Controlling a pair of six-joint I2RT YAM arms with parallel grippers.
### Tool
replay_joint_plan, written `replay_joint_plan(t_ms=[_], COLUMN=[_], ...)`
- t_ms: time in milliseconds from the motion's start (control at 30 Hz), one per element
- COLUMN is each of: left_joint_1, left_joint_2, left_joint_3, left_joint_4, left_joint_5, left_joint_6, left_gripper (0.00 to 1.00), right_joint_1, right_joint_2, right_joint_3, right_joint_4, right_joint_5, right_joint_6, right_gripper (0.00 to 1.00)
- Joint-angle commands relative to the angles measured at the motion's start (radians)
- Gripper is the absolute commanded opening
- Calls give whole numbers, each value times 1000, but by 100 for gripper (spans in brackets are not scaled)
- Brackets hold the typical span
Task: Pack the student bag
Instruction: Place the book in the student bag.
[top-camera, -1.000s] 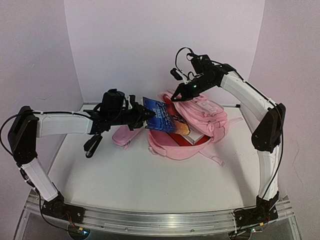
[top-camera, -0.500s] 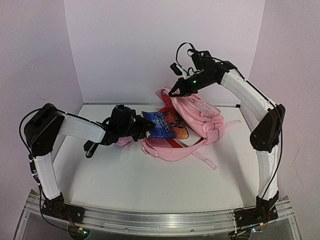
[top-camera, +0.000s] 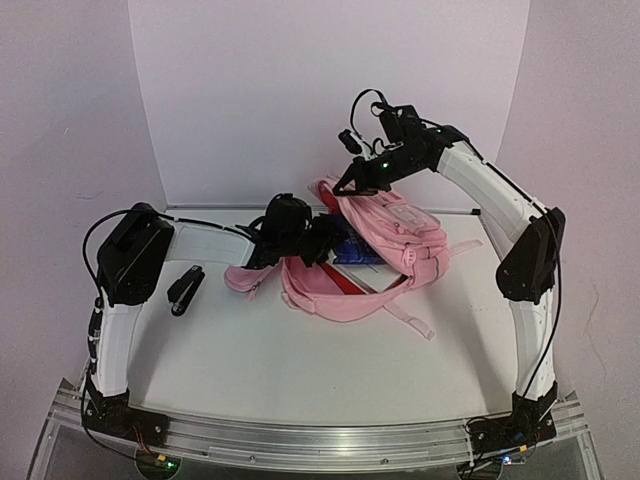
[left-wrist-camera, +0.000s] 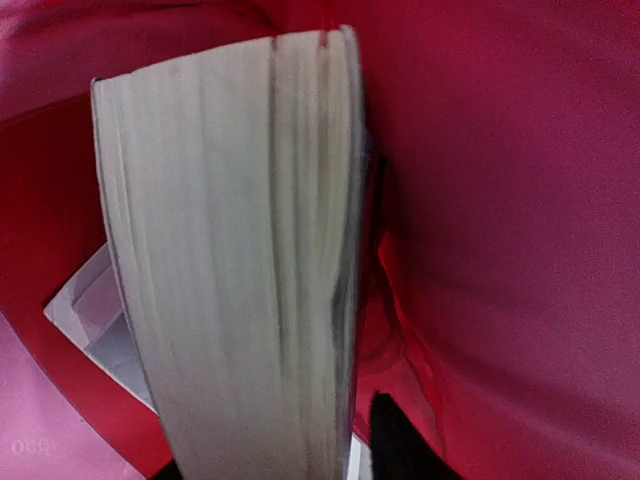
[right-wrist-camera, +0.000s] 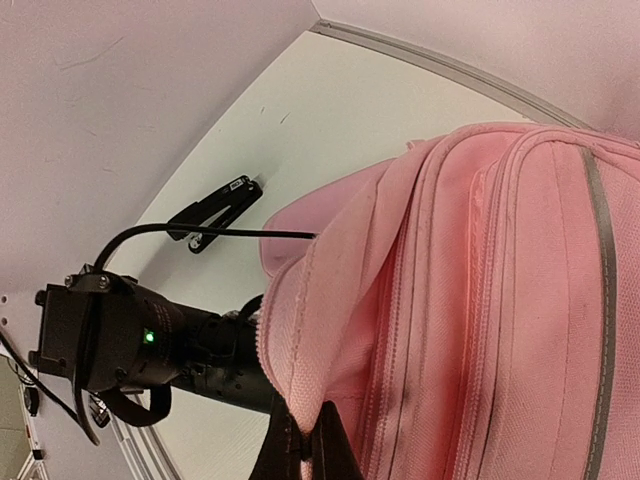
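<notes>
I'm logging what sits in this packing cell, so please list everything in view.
student bag: one, pink with red lining, back centre of the table
book: one, blue cover and pale page edges, partly inside the bag's mouth
stapler: one, black, on the table left of the bag
pink soft piece: one, at the bag's left; strap or pouch, cannot tell
table: one, white
left gripper: one, black, at the bag's mouth
right gripper: one, black, shut on the bag's upper edge

A thick book (left-wrist-camera: 240, 270), its cream page edges facing the camera, stands nearly upright mid-view. The deep pink-red fabric inside of the soft student bag (left-wrist-camera: 500, 200) surrounds it. A pale flat corner (left-wrist-camera: 95, 315) shows behind its lower left.
</notes>
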Motion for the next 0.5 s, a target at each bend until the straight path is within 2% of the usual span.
replay_joint_plan(t_ms=[0,100,167,267,367,467], left_joint_1=[1,1,2,3,3,7], left_joint_2=[-116,-216,-260,-259,-210,-122], left_joint_3=[8,-72,-89,-82,-63,19], left_joint_4=[-153,-213,-273,-336,-306,-311], left_joint_5=[-15,-60,-84,-81,-34,18], left_joint_6=[104,120,133,145,141,143], left_gripper=[59,71,72,67,56,47], right_joint_1=[26,27,26,26,26,26], right_joint_2=[-45,-49,-49,-52,-57,-61], right_joint_3=[32,17,12,4,-1,-5], right_joint_4=[139,139,139,140,140,139], right_joint_5=[-100,-104,-106,-108,-109,-110], right_joint_6=[-1,-2,-1,-1,-1,-1], right_gripper=[0,0,0,0,0,0])
